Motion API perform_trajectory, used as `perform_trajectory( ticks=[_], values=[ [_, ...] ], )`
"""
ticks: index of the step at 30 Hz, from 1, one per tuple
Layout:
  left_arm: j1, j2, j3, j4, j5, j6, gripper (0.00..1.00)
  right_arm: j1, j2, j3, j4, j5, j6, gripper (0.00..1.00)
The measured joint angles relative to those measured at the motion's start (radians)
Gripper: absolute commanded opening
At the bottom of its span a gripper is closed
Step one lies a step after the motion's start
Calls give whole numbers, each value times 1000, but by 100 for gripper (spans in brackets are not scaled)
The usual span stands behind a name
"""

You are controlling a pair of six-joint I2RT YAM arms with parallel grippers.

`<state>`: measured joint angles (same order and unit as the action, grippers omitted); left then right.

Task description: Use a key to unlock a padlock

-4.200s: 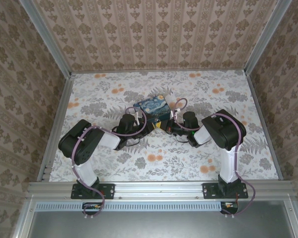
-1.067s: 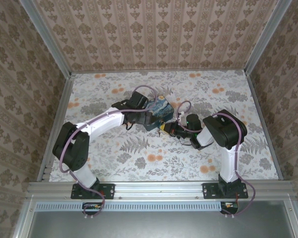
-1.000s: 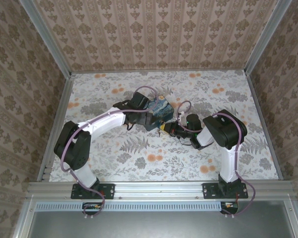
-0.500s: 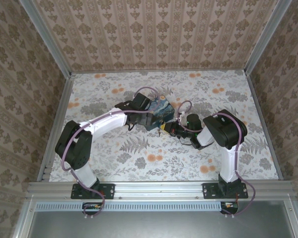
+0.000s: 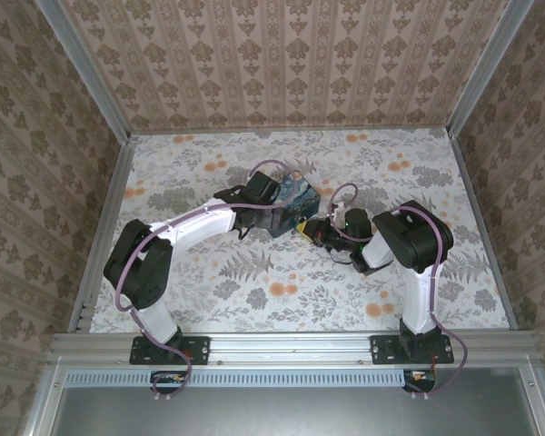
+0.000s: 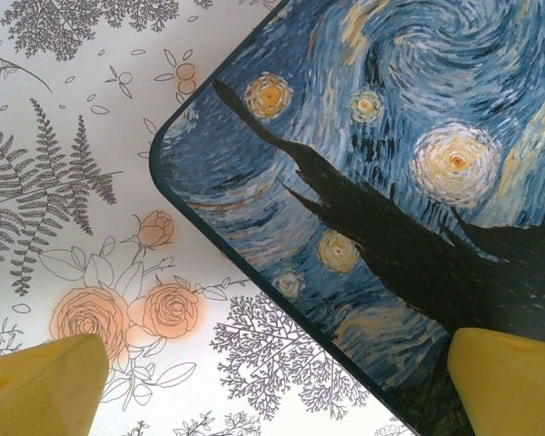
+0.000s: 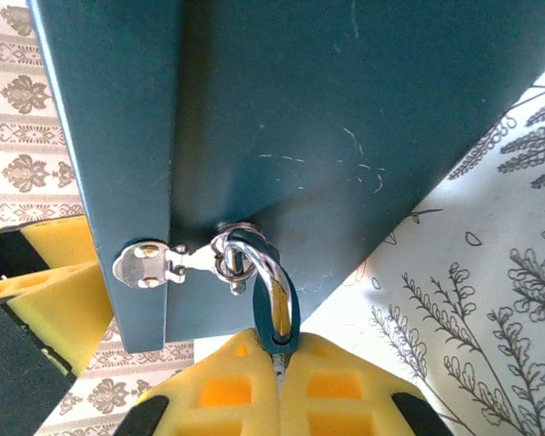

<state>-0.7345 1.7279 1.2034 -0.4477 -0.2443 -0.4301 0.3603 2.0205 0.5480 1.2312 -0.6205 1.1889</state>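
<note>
Floral tabletop point(image 5: 254, 282) lay beneath both arms. Within the last second the left gripper point(image 6: 272, 381), spread wide, had edged farther over the printed box point(image 6: 391, 182), probably to steady it; the right gripper point(image 7: 282, 386) stayed clenched on the padlock point(image 7: 274, 307) at the hasp point(image 7: 159, 263).

Left arm point(image 5: 195, 221), right arm point(image 5: 416, 238): white links, black joint housings, purple cables looping alongside; fingers point(image 6: 45, 381) yellow; black bases point(image 5: 168, 350).

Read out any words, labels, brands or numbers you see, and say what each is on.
No text to read anywhere.
box: a painted night sky, no words.
padlock and hasp: no marks that I can make out.
table cover and walls: floral patterns only.
</note>
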Motion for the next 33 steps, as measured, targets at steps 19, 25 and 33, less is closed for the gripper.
perform_trajectory(
  ticks=[19,25,33],
  values=[
    [-10,27,4,68,11,-3,100,-77,-93,45,-273,-76,-96,0],
    [-11,40,16,71,14,-3,100,-89,-93,34,-217,-68,-82,0],
    [-12,52,23,87,16,-12,100,-109,-8,37,-40,-84,44,0]
  ],
)
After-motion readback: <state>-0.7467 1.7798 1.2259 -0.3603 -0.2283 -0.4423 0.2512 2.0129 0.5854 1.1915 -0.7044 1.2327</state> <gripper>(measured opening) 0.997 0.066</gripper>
